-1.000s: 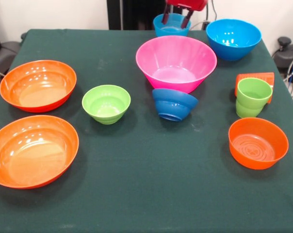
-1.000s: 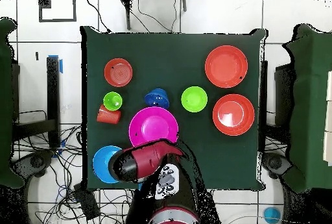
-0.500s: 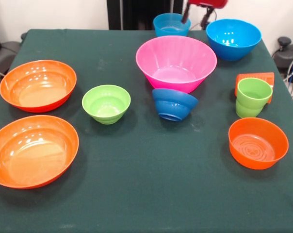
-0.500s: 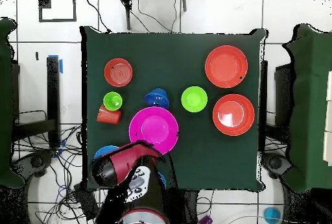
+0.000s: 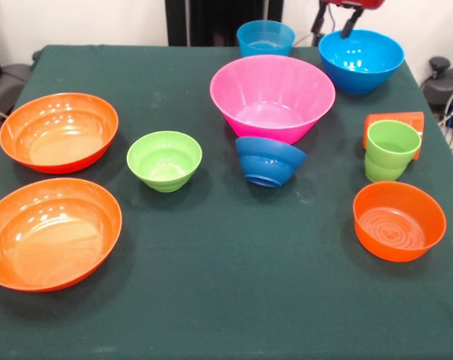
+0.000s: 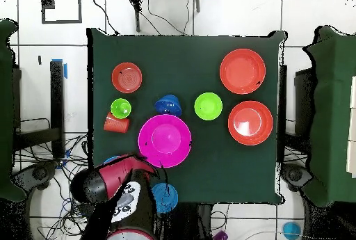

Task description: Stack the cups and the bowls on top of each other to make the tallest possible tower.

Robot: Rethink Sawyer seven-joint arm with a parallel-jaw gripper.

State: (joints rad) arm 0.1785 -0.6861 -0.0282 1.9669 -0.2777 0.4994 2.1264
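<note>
My gripper [image 5: 337, 21] hangs open and empty at the top edge, above the far rim of the larger sky blue bowl [image 5: 361, 58]. In the overhead view my arm [image 6: 104, 185] covers that bowl. The smaller sky blue bowl [image 5: 265, 37] stands to its left. The big pink bowl [image 5: 272, 97] stands alone on the cloth. A dark blue bowl [image 5: 269, 160] lies tilted in front of it. The lime green bowl [image 5: 164, 160], two wide orange bowls [image 5: 58, 131] [image 5: 52, 231] and a smaller orange bowl [image 5: 399, 220] stand apart. The lime green cup [image 5: 391, 150] is upright; the orange cup [image 5: 395, 120] lies on its side behind it.
The green table cloth [image 5: 234, 285] carries everything. Cables and a dark object [image 5: 444, 79] lie off the table's right edge. The robot's black pedestal [image 5: 211, 21] stands behind the far edge.
My gripper has moved right in the front view, from above the smaller sky blue bowl to above the larger one. It stays open. No bowl or cup has moved.
</note>
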